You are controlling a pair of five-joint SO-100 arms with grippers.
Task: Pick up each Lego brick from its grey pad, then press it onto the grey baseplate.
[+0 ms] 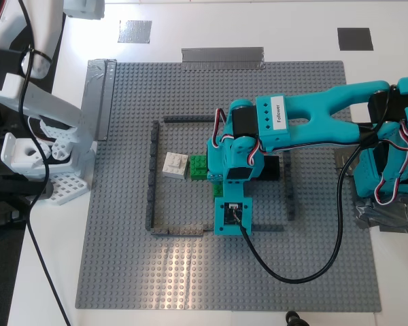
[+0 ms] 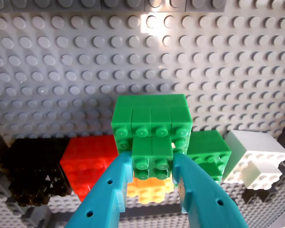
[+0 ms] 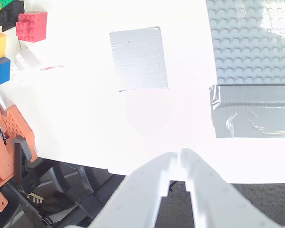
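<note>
My first gripper, the teal one, is shut on a bright green brick that sits on top of an orange brick, in front of a larger green block. In the exterior view this gripper is over the middle of the grey baseplate, inside the dark-grey outline. The white brick stands on the plate beside another green brick; it also shows in the first wrist view. My second gripper, the white one, is shut and empty above the white table near the mid-grey pad. Both pads, mid-grey and darker, are bare.
A red brick and a black brick stand next to the green stack. Silver tape holds the plate's edges. The white arm stands at the exterior view's left. Loose coloured bricks lie off the plate.
</note>
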